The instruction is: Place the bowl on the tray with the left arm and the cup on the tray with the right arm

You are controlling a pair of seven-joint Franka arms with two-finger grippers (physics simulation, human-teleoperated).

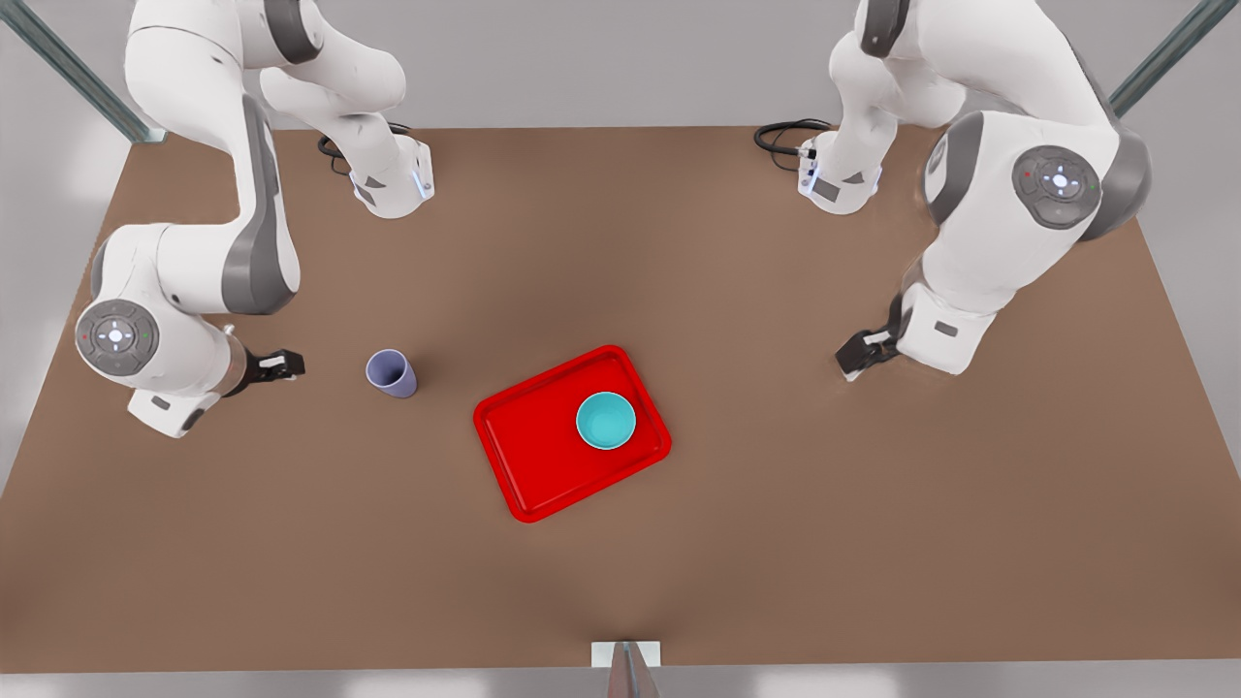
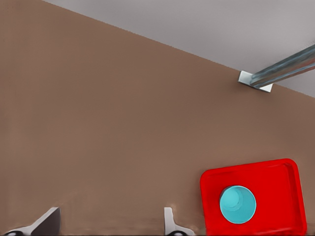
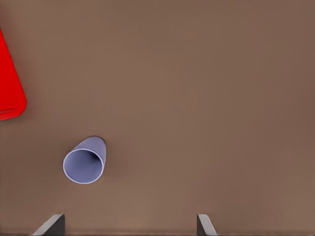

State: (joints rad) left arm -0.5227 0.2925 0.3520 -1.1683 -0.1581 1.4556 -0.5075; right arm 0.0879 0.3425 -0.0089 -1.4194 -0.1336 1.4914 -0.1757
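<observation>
Teal bowl (image 1: 606,421) sits on the red tray (image 1: 528,456); lavender cup (image 1: 392,373) stands upright beside it. We find right gripper (image 1: 281,364) near the cup and left gripper (image 1: 858,357) well apart from the tray, both released.

**Even, soft light across all views**

I see a bright, diffuse render with no glare. On the desk (image 1: 737,543) a darker band runs down the middle of the front view, lightening toward the edges. The cup (image 1: 392,373) throws a faint, soft shadow to its right; the tray (image 1: 543,456) barely shadows. Edges look slightly smeared, with no marked distortion in the corners.
</observation>
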